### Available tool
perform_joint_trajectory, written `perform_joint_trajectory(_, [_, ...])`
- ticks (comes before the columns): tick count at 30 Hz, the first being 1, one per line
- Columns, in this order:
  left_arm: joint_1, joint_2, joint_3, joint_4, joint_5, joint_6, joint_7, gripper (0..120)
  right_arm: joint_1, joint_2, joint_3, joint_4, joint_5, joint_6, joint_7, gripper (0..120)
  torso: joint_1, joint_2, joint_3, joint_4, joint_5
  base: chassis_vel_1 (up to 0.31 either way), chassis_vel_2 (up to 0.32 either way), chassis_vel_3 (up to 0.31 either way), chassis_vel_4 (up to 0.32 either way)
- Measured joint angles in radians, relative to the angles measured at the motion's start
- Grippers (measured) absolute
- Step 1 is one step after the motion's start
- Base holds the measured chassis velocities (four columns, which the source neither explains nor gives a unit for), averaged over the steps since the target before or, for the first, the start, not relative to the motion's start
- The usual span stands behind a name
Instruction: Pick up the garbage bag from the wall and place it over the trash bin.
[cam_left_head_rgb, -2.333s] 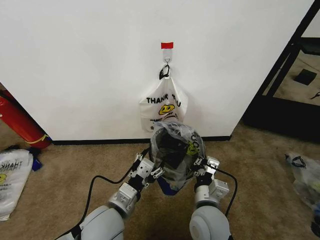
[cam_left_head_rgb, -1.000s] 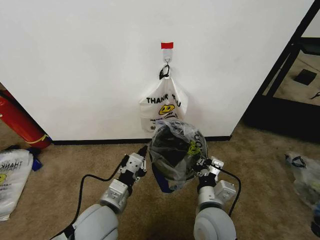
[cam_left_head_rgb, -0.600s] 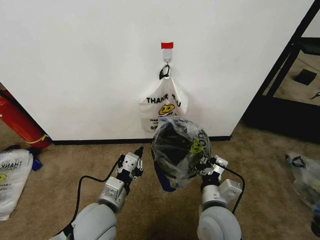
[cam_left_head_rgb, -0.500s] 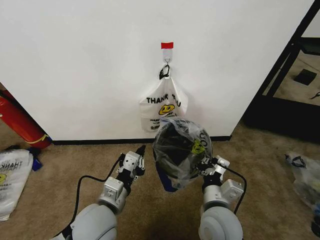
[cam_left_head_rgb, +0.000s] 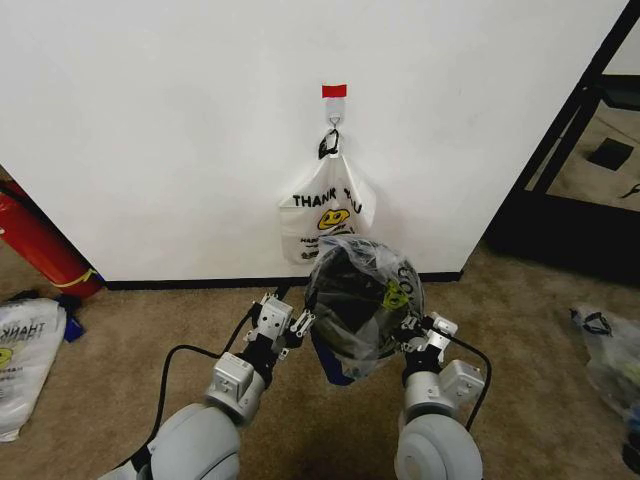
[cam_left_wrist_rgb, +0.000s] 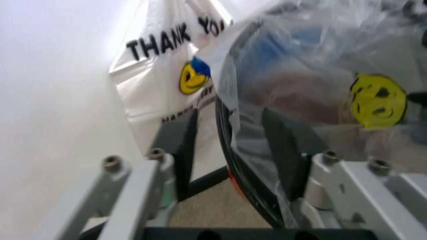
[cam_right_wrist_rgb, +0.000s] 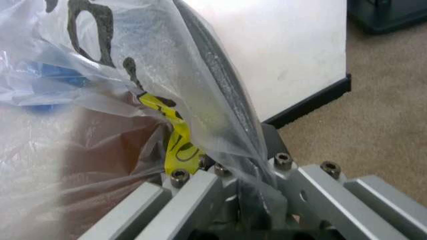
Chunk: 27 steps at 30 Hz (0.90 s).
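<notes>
Room's pretty plain: a white wall (cam_left_head_rgb: 180, 130) with a black baseboard (cam_left_head_rgb: 200, 284) running along the bottom, straight ahead of the left end effector (cam_left_head_rgb: 282, 322) and the right end effector (cam_left_head_rgb: 420, 334). Floor is tan carpet (cam_left_head_rgb: 530, 330) all around them. Off past the left one, a red cylinder (cam_left_head_rgb: 35, 245) leans at the wall. Well beyond the right one there's dark shelving (cam_left_head_rgb: 590, 150) where the wall ends, plus a crumpled clear bag (cam_left_head_rgb: 608, 355) on the carpet. Lighting's even, soft shadows.
</notes>
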<state>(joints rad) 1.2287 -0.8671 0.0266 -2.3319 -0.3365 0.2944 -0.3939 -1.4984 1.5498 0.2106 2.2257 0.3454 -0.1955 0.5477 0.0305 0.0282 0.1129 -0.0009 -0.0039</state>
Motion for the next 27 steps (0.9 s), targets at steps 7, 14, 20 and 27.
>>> perform_joint_trajectory(7, [-0.005, -0.003, 0.000, 0.014, -0.014, 0.009, -0.005, 11, 0.000, 0.000, -0.007, -0.001, 0.000, -0.001, 0.000, 0, 0.000, 0.000, 0.000, 0.0000, 0.0000, 0.000, 0.000, 0.000, 0.000])
perform_joint_trajectory(14, [-0.006, -0.003, 0.000, 0.021, -0.011, 0.008, -0.004, 0, 0.002, -0.002, -0.010, -0.003, 0.000, -0.003, 0.000, 0, 0.000, 0.000, 0.000, 0.0000, 0.0000, 0.000, 0.000, 0.000, 0.000])
perform_joint_trajectory(20, [-0.005, -0.005, -0.004, 0.026, -0.007, 0.003, -0.007, 0, 0.002, -0.003, -0.013, -0.004, 0.001, -0.004, 0.001, 0, 0.000, 0.000, 0.000, 0.0000, 0.0000, 0.000, 0.000, 0.000, 0.000])
perform_joint_trajectory(27, [0.002, 0.010, -0.037, 0.057, -0.007, 0.006, -0.022, 0, 0.006, -0.011, 0.002, -0.002, 0.035, -0.004, 0.008, 0, 0.000, 0.000, 0.000, 0.0000, 0.0000, 0.000, 0.000, 0.000, 0.000])
